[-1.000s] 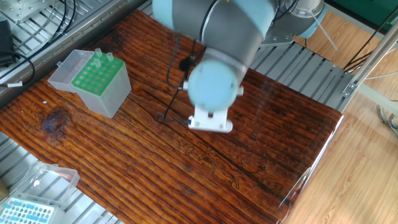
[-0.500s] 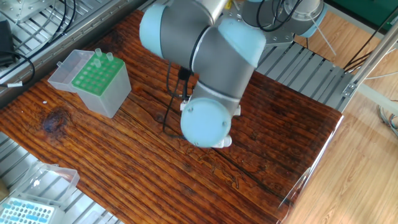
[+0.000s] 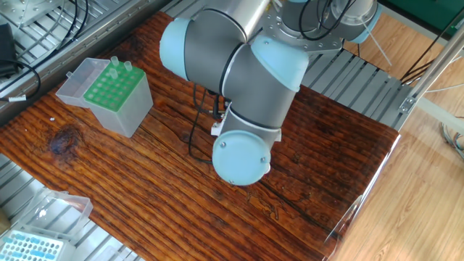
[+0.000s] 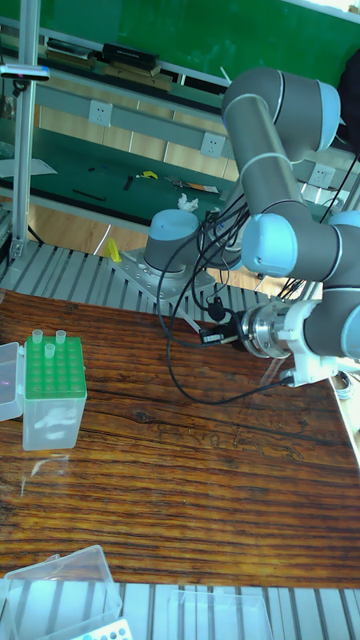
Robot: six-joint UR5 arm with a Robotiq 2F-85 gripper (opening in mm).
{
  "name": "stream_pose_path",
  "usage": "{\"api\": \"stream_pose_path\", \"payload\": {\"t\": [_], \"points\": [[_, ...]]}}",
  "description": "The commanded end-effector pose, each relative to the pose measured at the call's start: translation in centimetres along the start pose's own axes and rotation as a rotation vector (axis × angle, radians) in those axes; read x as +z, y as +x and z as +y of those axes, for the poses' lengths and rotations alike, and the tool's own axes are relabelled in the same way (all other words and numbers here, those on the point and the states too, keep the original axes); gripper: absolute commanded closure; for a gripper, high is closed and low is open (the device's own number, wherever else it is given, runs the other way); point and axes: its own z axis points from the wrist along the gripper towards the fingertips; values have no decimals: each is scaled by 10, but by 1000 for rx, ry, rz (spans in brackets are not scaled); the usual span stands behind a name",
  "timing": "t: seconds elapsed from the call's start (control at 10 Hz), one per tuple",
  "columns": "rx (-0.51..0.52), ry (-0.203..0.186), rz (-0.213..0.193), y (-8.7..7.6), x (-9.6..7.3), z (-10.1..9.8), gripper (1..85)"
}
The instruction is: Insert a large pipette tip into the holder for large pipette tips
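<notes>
The holder for large pipette tips [image 3: 116,96] [image 4: 53,392] stands on the left of the wooden table, its green grid facing up and its clear lid [image 3: 75,80] hinged open. Two large pipette tips [image 3: 114,67] [image 4: 38,339] stand upright in its far row. In the fixed view the arm's blue-capped wrist [image 3: 241,154] hides my gripper. The tall fixed view shows the gripper [image 4: 212,330] as a small dark part at the wrist's left end. It hangs above the table, well to the right of the holder. Its fingers are too small to make out, but a pale, clear tip sticks out from them.
A flatter box with a light-blue grid [image 3: 29,246] [image 4: 108,632] and a clear lid [image 3: 64,205] sits at the near left corner. Black cables [image 4: 185,360] droop from the wrist over the table. Metal rails [image 3: 348,76] border the table.
The wrist has turned and swung toward the near side. Its blue cap now sits lower in the view and covers the white part that showed below it a second ago. The holder has not moved.
</notes>
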Motion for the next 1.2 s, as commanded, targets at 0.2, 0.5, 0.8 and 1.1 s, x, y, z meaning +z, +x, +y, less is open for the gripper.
{"api": "stream_pose_path", "payload": {"t": [0.2, 0.5, 0.8, 1.1], "points": [[3, 30, 14, 3, -1, -8, 847], [6, 42, -40, -11, -2, -11, 847], [32, 77, -12, -3, -2, -20, 847], [50, 49, 28, 15, -44, 1, 847]]}}
